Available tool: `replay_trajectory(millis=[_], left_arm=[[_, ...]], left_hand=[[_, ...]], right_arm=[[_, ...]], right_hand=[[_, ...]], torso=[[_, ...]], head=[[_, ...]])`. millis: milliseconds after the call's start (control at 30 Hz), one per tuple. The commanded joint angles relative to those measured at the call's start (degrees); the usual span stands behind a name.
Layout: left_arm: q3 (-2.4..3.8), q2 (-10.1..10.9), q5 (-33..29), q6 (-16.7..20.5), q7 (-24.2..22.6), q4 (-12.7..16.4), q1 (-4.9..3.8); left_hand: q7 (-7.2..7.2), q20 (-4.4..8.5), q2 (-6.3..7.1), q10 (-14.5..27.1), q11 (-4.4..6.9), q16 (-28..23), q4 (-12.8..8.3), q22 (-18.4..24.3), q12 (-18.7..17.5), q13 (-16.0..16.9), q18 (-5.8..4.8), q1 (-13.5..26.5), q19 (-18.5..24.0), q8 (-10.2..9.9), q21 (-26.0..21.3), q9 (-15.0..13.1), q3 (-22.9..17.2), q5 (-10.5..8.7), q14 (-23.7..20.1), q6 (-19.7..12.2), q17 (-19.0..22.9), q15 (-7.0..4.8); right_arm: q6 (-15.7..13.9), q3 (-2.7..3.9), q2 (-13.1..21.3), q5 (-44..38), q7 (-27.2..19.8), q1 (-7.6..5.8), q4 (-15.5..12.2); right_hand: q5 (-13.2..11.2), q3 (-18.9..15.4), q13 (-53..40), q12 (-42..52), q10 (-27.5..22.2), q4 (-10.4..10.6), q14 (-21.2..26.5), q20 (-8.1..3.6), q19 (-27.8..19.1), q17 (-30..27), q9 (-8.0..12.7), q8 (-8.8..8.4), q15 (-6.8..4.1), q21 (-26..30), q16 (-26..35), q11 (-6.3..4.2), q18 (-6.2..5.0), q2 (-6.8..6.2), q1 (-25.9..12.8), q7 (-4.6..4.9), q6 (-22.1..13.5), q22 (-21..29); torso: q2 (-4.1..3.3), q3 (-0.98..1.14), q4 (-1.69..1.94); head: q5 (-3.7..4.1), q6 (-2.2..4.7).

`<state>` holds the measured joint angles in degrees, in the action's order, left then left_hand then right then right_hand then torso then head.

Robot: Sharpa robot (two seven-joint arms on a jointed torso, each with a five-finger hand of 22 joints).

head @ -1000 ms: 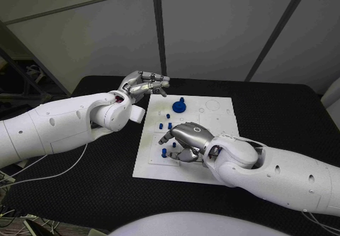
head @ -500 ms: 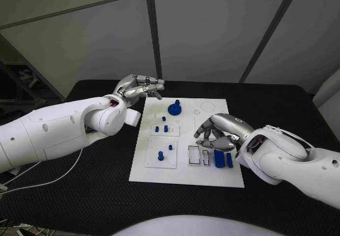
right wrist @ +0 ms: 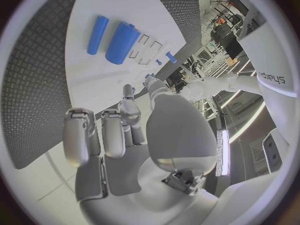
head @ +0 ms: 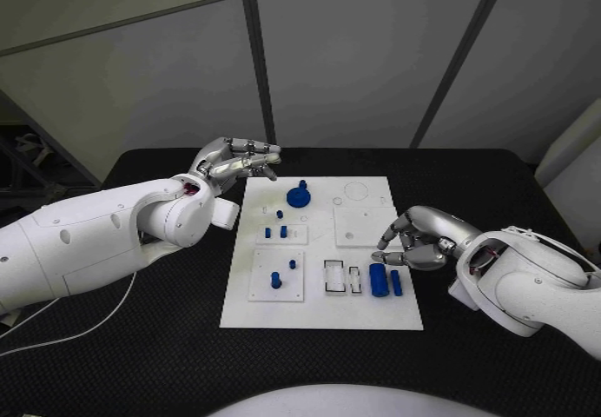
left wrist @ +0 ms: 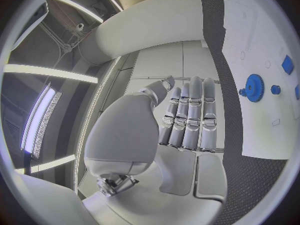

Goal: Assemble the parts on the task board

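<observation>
My right robot hand (head: 419,239) is curled, holding nothing, just beside two blue cylinders (head: 379,280) lying on the task board (head: 376,317); light, hard, likely slippery, so I'd pinch mid-length. My left robot hand (head: 235,158), fingers together, holds nothing.

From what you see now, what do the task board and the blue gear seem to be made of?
The task board looks like matte white plastic: flat, even, no glare, with cut recesses. The blue gear looks like moulded or printed plastic: uniform saturated colour, dull surface. Neither can be confirmed by sight.
</observation>
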<state>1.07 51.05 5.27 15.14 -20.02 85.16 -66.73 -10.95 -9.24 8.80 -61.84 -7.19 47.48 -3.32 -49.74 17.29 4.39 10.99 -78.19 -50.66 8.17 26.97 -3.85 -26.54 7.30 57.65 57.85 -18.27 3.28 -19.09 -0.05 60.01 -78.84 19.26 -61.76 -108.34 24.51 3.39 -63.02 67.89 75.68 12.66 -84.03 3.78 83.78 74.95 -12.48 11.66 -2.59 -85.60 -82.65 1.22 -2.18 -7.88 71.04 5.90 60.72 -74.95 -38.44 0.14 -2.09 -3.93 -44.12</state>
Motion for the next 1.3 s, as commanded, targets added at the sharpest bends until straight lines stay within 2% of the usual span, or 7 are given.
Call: replay_trajectory(millis=[33,167,333,567,633,867,1300], left_arm=[[0.03,-0.02,-0.37,-0.78,-0.51,0.09,-0.06],[0.02,-0.11,-0.38,-0.82,-0.53,0.05,-0.06],[0.01,-0.19,-0.38,-0.83,-0.54,0.01,-0.05],[0.0,-0.12,-0.38,-0.86,-0.53,-0.08,-0.01],[0.0,-0.09,-0.38,-0.9,-0.52,-0.11,0.0],[-0.01,0.0,-0.38,-0.96,-0.49,-0.19,0.01],[-0.02,-0.05,-0.38,-1.14,-0.44,-0.42,0.12]], left_hand=[[-0.31,-0.23,-0.36,0.36,-0.06,-0.33,0.05,0.05,0.3,-0.06,-0.67,0.03,0.05,-0.14,-0.18,0.03,0.38,0.33,0.1,-0.16,0.05,0.16],[-0.31,-0.23,-0.36,0.36,-0.06,-0.33,0.05,0.05,0.3,-0.06,-0.67,0.03,0.05,-0.14,-0.18,0.03,0.38,0.33,0.1,-0.16,0.05,0.16],[-0.31,-0.23,-0.36,0.36,-0.06,-0.33,0.05,0.05,0.3,-0.06,-0.67,0.03,0.05,-0.14,-0.18,0.03,0.38,0.33,0.1,-0.16,0.05,0.16],[-0.31,-0.23,-0.36,0.36,-0.06,-0.33,0.05,0.05,0.3,-0.06,-0.67,0.03,0.05,-0.14,-0.18,0.03,0.38,0.33,0.1,-0.16,0.05,0.16],[-0.31,-0.24,-0.36,0.37,-0.06,-0.34,0.05,0.06,0.31,-0.06,-0.67,0.04,0.06,-0.14,-0.19,0.03,0.39,0.33,0.1,-0.17,0.06,0.16],[-0.31,-0.26,-0.33,0.4,-0.07,-0.38,0.1,0.1,0.35,-0.06,-0.68,0.15,0.08,-0.12,-0.26,0.03,0.49,0.32,0.08,-0.19,0.1,0.18],[-0.31,-0.26,-0.33,0.4,-0.07,-0.38,0.1,0.1,0.35,-0.06,-0.68,0.15,0.08,-0.12,-0.26,0.03,0.49,0.32,0.08,-0.19,0.1,0.18]], right_arm=[[0.37,-0.01,0.36,-2.63,5.89,0.25,-0.83],[0.35,-0.05,0.64,-4.98,8.16,0.58,-1.41],[1.03,-0.14,0.51,-7.27,10.32,0.93,-1.56],[2.06,-0.33,-0.35,-9.08,12.29,2.46,-1.35],[2.19,-0.34,-0.66,-9.39,12.58,2.91,-1.29],[2.65,-0.37,-1.62,-9.91,13.28,4.14,-0.85],[3.69,-0.41,-3.44,-10.63,14.12,5.11,0.39]], right_hand=[[-0.03,-1.83,-1.7,1.14,0.5,1.31,-3.59,0.12,1.75,1.82,-1.04,0.87,-0.06,-0.32,-0.42,0.01,0.62,-0.04,-0.97,-0.2,-0.3,-9.67],[-0.33,-4.04,-2.97,1.74,0.62,2.85,-3.6,-0.03,1.94,2.07,-2.82,2.28,-0.22,-0.52,-0.58,-0.21,0.69,0.01,-0.72,-0.5,-0.39,-9.96],[-0.64,-6.11,-3.77,1.86,0.71,3.76,-3.61,-0.22,2.1,2.24,-4.93,3.78,-0.39,-0.68,-0.68,-0.46,0.75,0.24,-0.06,-0.75,-0.74,-10.2],[-1.22,-8.7,-4.31,1.63,0.7,4.05,-3.55,-0.29,1.97,2.04,-7.21,5.09,-0.46,-0.56,-0.56,-0.5,0.71,0.77,-0.96,-0.9,-1.62,-10.1],[-1.29,-9.06,-4.36,1.57,0.68,4.05,-3.54,-0.29,1.94,2.0,-7.55,5.3,-0.47,-0.53,-0.53,-0.53,0.7,0.86,-1.1,-0.92,-1.71,-10.07],[-1.4,-9.82,-4.56,1.5,0.7,4.06,-3.53,-0.31,1.91,1.99,-8.37,5.82,-0.51,-0.5,-0.51,-0.59,0.69,1.01,-1.32,-1.0,-1.88,-10.05],[-1.67,-10.98,-4.76,1.24,0.65,4.09,-3.51,-0.39,1.85,1.92,-9.95,6.85,-0.61,-0.43,-0.45,-0.71,0.67,1.2,-1.63,-1.17,-2.13,-10.0]], torso=[[-0.01,0.11,-0.17],[0.11,-0.07,0.04],[0.15,0.0,-0.04],[0.24,-0.11,-0.05],[0.21,-0.13,-0.05],[0.54,-0.19,-0.39],[0.49,-0.15,-0.23]], head=[[0.03,-0.16],[0.41,-0.22],[0.4,-0.27],[0.64,-0.49],[0.67,-0.53],[0.58,-0.79],[0.78,-0.83]])
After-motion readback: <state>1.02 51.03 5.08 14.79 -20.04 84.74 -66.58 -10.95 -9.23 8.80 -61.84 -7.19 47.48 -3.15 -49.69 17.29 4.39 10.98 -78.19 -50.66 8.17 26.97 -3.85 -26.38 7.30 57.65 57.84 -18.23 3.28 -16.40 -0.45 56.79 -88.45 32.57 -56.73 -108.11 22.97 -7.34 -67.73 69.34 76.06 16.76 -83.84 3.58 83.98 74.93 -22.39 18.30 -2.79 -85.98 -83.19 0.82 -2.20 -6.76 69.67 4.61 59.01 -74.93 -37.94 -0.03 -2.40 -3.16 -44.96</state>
